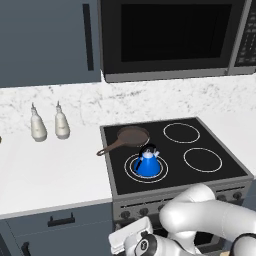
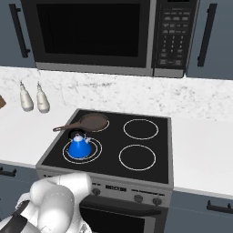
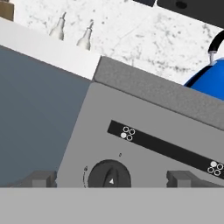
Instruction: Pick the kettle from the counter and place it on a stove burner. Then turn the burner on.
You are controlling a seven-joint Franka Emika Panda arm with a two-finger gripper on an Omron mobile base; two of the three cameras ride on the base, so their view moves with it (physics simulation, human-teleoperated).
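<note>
Left base view: the kettle [image 1: 148, 163] sits on the double-ring stove burner [image 1: 131, 167], frying pan [image 1: 129, 138] behind it; white counter [image 1: 45, 170] stretches left. Right base view: bare rings [image 2: 137, 157] lie right. Hand view: gripper [image 3: 113, 178] spread wide, fingertips [image 3: 41, 178] flanking a stove knob [image 3: 109, 174].

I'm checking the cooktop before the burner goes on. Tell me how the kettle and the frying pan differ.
The kettle is bright blue, tall and cone-shaped; the frying pan is dark brown, low and flat. The kettle has a black arched handle over its top, the pan a long straight one pointing towards the counter. The kettle sits on the double-ring front-left burner, the pan behind it at back left. Both rest upright on the black glass.
</note>
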